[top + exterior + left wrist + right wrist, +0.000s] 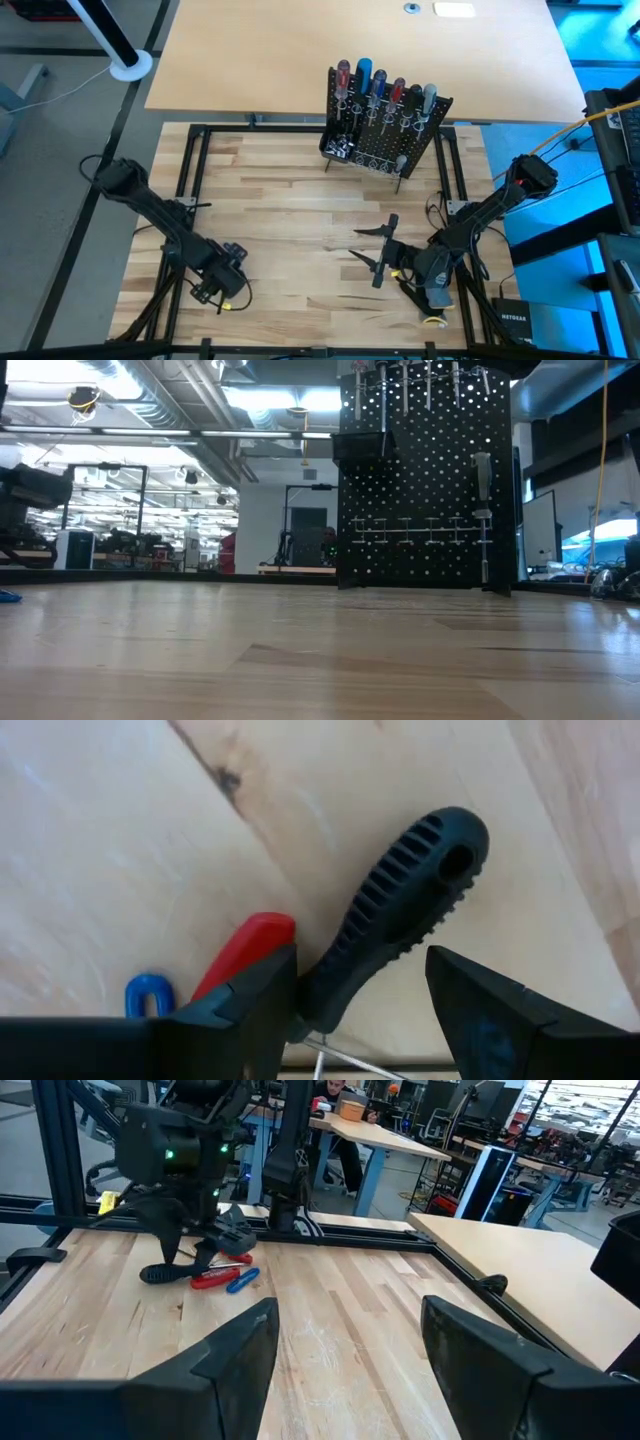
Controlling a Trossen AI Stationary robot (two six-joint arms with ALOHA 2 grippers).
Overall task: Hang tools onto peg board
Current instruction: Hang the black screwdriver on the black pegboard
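Three loose tools lie together near the table's left near corner: a black ribbed-handled one (400, 910), a red-handled one (245, 948) and a blue one (148, 992). My left gripper (360, 960) points down over them, open, its fingers on either side of the black handle's shaft end. The right wrist view shows it (190, 1230) above the black tool (160, 1272). The peg board (400, 135) stands at the table's far edge with several tools (385, 85) hanging in its rings. My right gripper (358, 243) is open and holds nothing, level above the table's right half, pointing left. My left gripper comes from above with its fingers across the black tool, which lies flat on the table. One finger (262, 1000) stands right beside the handle's narrow end (318, 992). Whether it touches, I cannot tell.
A black frame rail (190, 170) runs around the wooden table. A second pale tabletop (350, 40) lies beyond the peg board. A dark box (520, 320) sits at the near right. Bare wood (300, 210) spreads between the two arms.
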